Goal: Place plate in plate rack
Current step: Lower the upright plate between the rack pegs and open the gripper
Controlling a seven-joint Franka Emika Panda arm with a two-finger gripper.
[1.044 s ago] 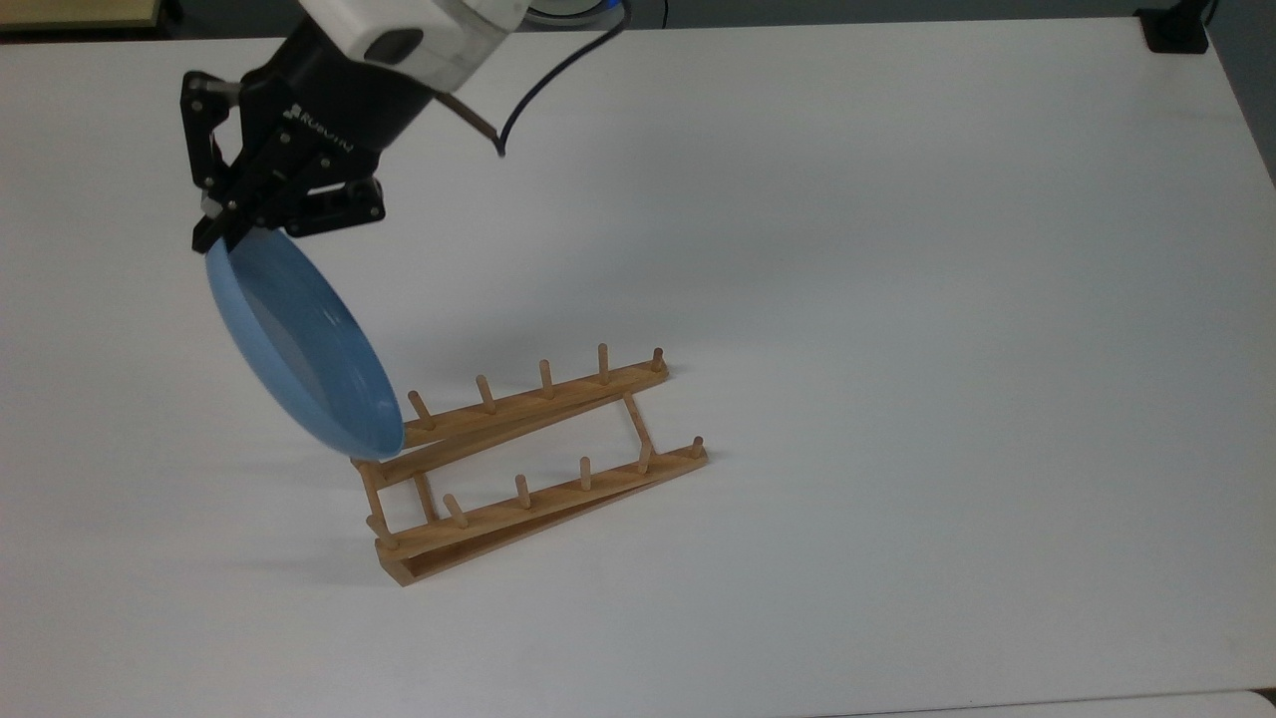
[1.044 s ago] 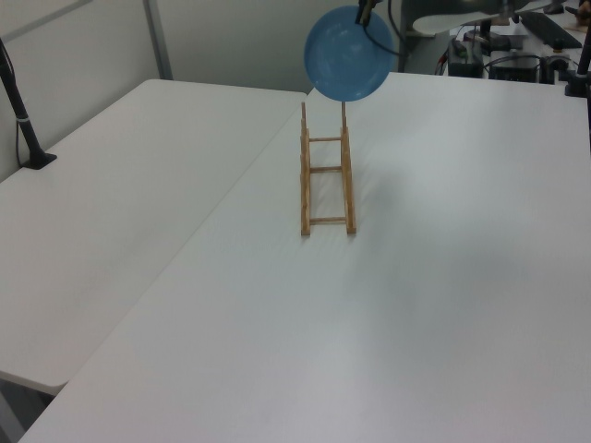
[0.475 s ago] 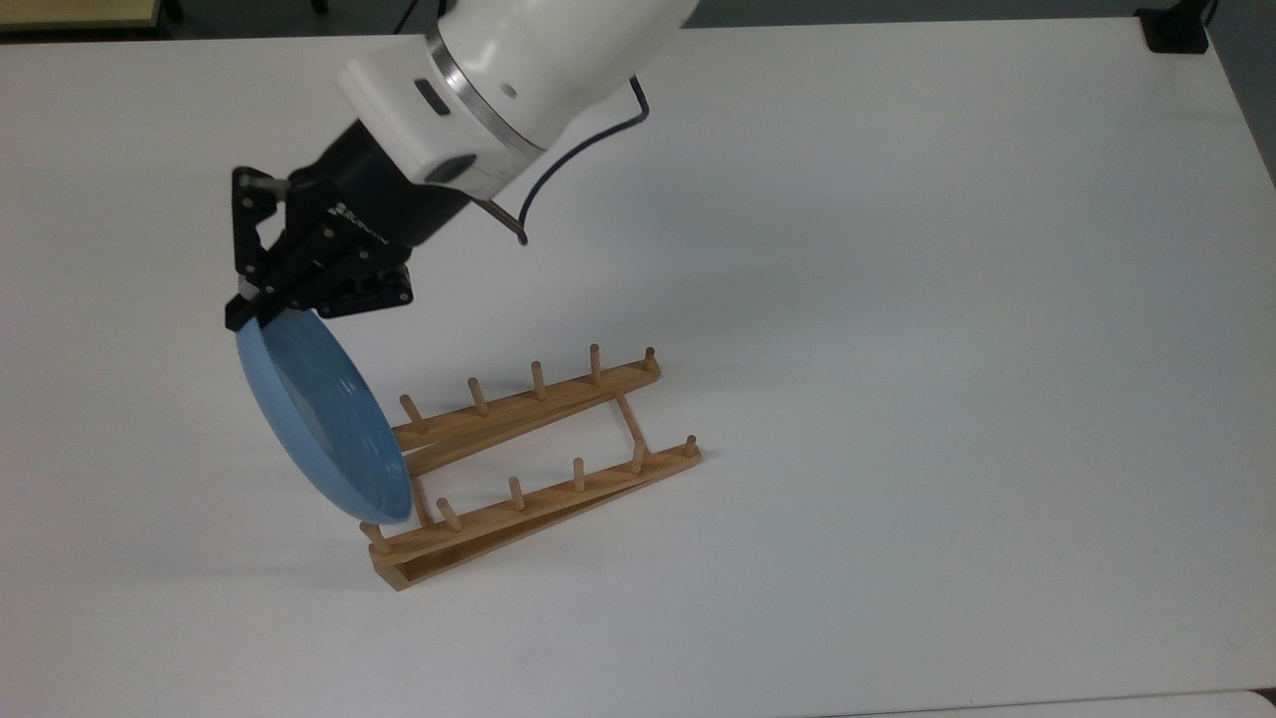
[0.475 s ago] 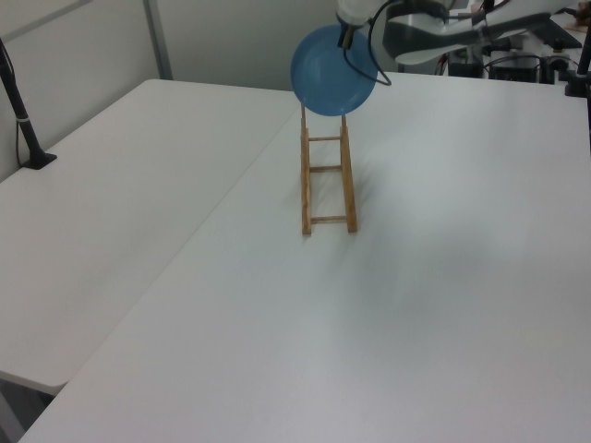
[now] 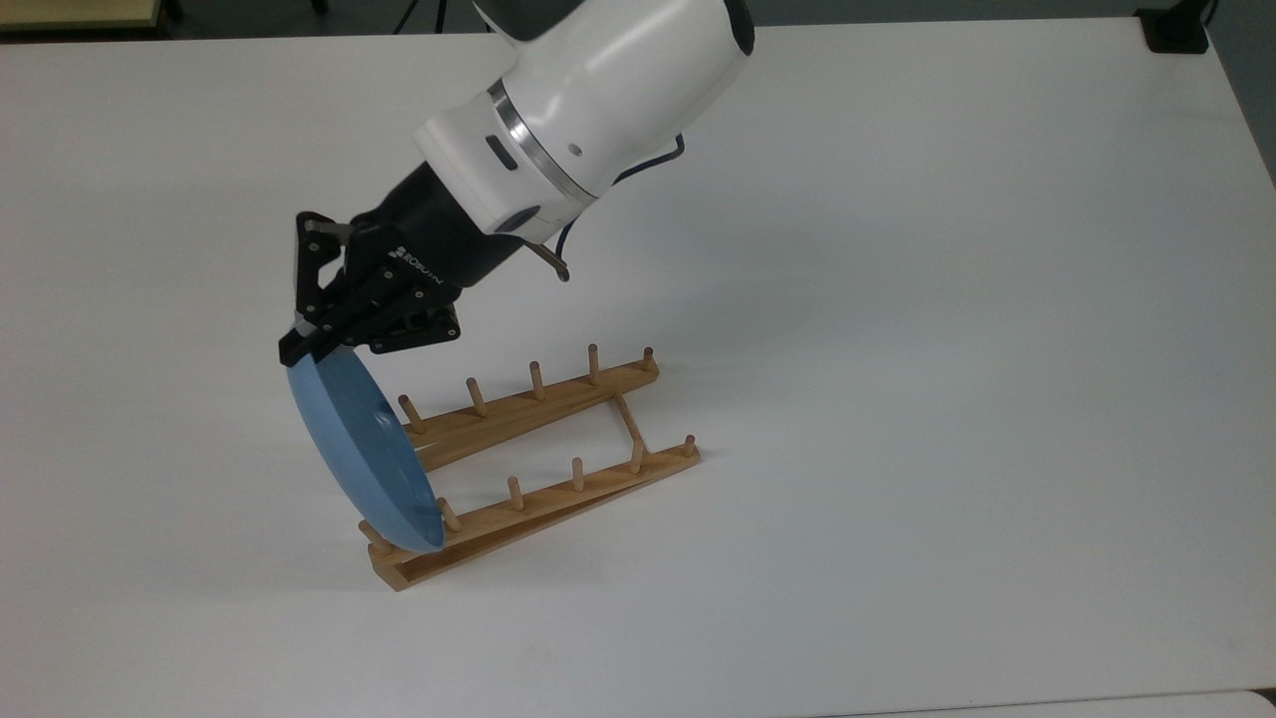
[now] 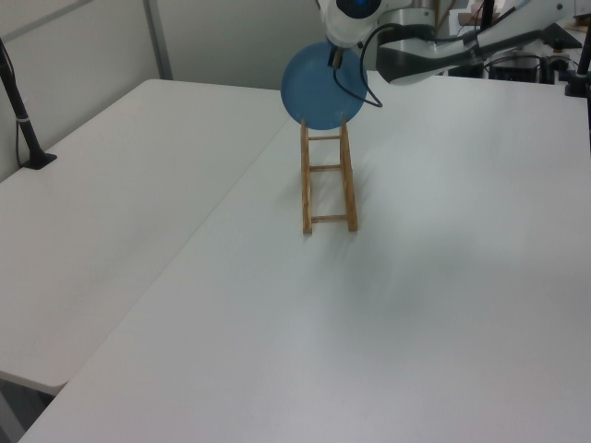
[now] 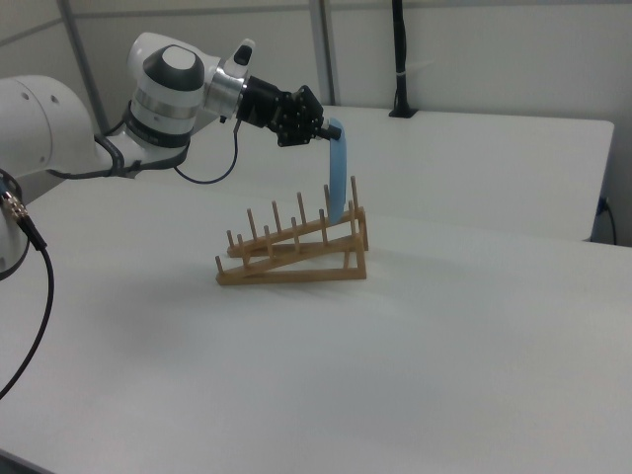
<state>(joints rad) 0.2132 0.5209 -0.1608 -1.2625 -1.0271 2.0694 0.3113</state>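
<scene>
The white arm [image 5: 598,90] reaches in from the top view's upper edge and slants down toward the top view's lower left, ending in a black claw [image 5: 304,344]. In the right view the arm [image 7: 59,118] comes from the right view's left, wrist near level, and the claw [image 7: 321,128] is clamped on the top rim of a plate [image 7: 339,183] hanging edge-down

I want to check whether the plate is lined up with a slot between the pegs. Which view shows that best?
The right view: the plate appears edge-on, hanging upright above the raised end of the plate rack. The top view shows it tilted over that end; the left view shows its round face, hiding the pegs behind.
</scene>
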